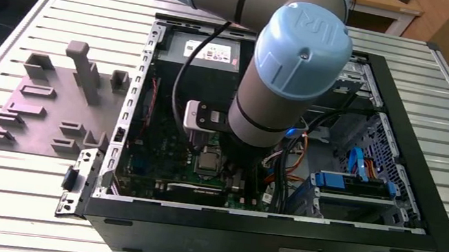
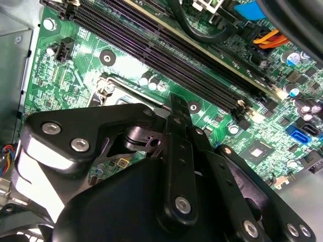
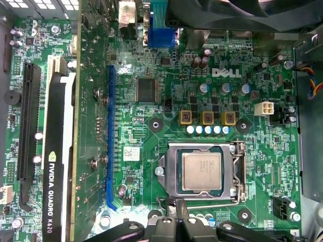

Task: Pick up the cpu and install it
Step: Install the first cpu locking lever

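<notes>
Already: cpu [image 3: 201, 171] flat in socket [image 3: 169, 174] (silver top up).

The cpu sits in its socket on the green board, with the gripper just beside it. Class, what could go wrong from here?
1. The cpu may lie slightly askew in the socket; pressure could then damage it.
2. The gripper hangs close to the socket's lever; a sideways move might knock it.
3. The arm stands among loose cables in the case and could snag one.
</notes>
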